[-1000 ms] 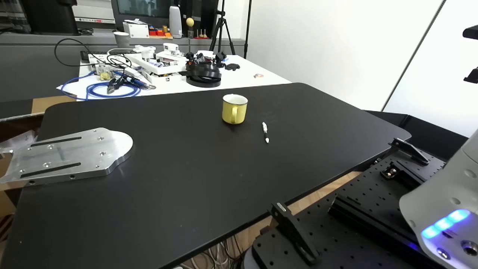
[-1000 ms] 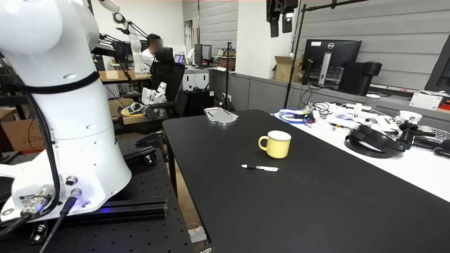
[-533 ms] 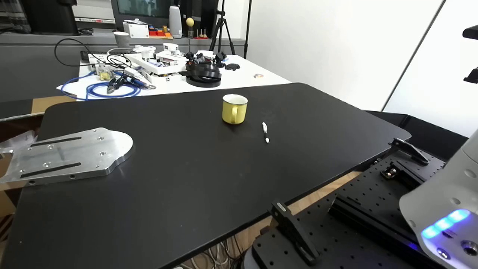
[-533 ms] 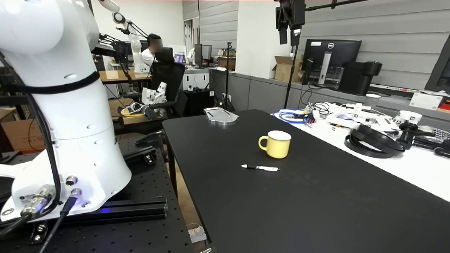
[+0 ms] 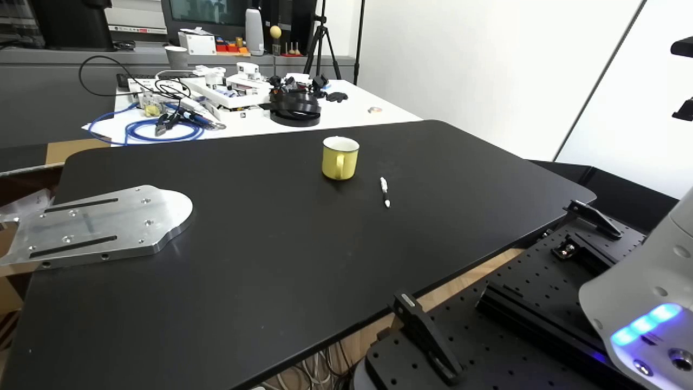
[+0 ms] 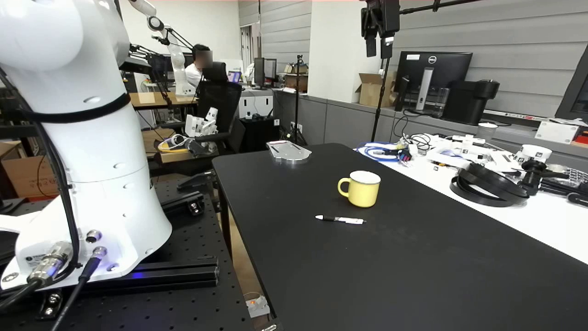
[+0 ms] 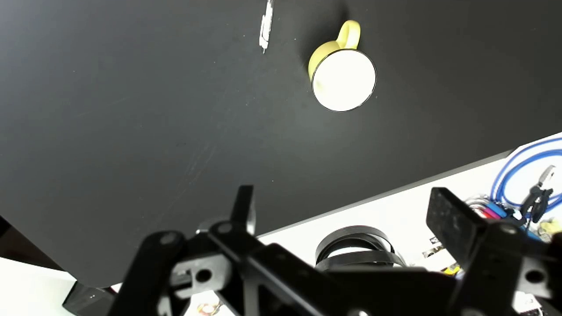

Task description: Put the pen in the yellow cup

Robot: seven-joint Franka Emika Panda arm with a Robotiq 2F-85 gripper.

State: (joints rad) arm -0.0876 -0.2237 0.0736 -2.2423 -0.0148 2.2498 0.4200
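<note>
plainly, the pen [image 7: 266,27] lies below the parted fingers [image 7: 451,221], seemingly to one side.

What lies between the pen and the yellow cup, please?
A stretch of black tabletop lies between the pen and the yellow cup, showing in both exterior views and the wrist view.

Yellow cup [image 6: 364,193], white inside; black-and-white pen [image 6: 340,219]; black table [image 6: 390,276]; silvery plate [image 5: 113,219].
</note>
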